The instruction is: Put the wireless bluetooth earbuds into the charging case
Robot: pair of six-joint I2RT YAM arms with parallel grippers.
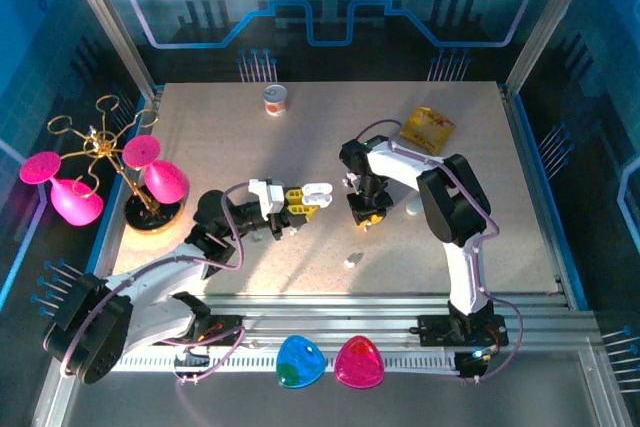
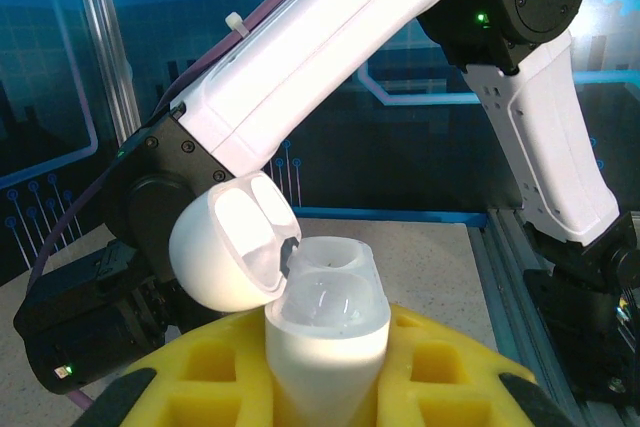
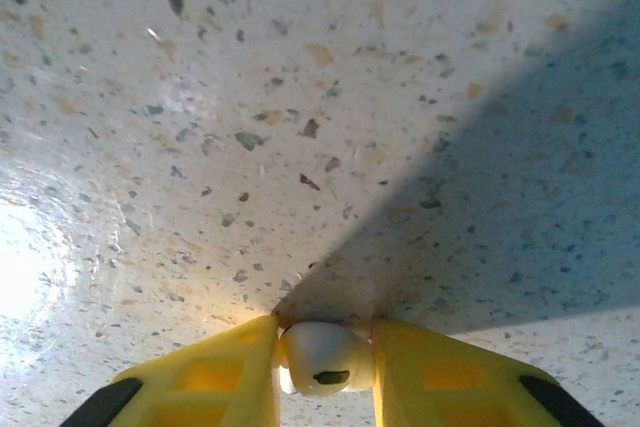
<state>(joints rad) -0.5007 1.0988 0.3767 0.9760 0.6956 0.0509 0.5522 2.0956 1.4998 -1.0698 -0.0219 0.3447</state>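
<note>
My left gripper is shut on the white charging case, held above the table's middle. In the left wrist view the case stands upright between my yellow fingers, its lid hinged open to the left and both wells showing. My right gripper points down at the table just right of the case. In the right wrist view its yellow fingers press both sides of a small white earbud resting on the speckled tabletop. A second earbud lies loose on the table nearer the arms.
A small can stands at the back and a yellow packet at the back right. A gold rack with pink glasses fills the left side. A small white object lies beside the right arm. Blue and pink pieces sit on the near rail.
</note>
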